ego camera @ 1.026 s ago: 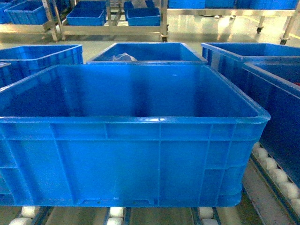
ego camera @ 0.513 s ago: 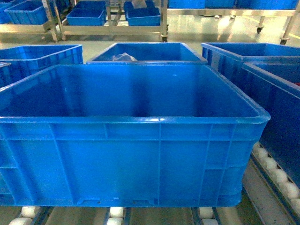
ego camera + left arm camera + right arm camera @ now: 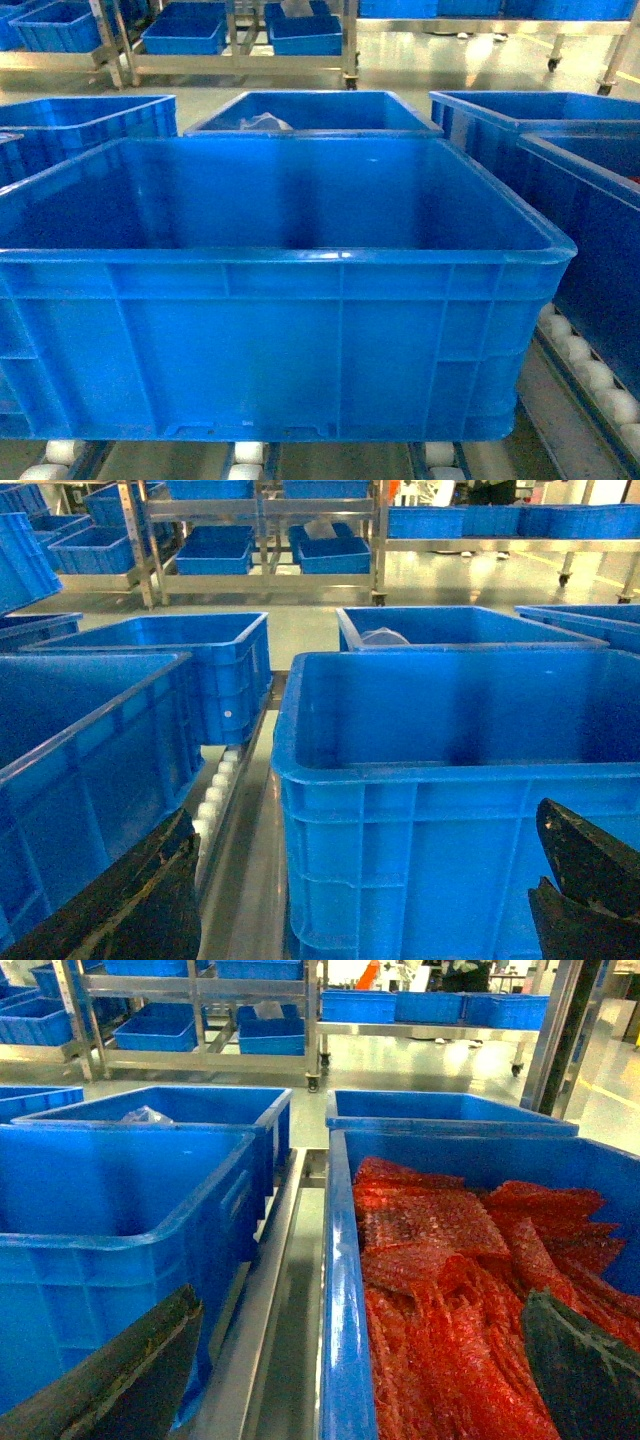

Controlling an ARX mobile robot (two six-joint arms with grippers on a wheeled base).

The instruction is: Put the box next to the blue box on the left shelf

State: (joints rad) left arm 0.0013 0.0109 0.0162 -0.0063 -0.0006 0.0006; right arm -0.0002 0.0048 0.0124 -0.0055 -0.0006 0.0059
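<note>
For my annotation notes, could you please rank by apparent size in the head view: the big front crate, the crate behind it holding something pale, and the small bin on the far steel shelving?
1. Front crate, largest, though nearest the camera.
2. Crate behind it.
3. Small bin on the far shelving, smallest, partly because it is farthest.

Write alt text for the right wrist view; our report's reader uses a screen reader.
A blue crate heaped with crumpled red bubble wrap fills the right, across a grey metal rail from the large blue box on the left. The right gripper's dark jaws frame the bottom corners, spread apart and holding nothing. Steel shelving with smaller blue bins stands behind.
</note>
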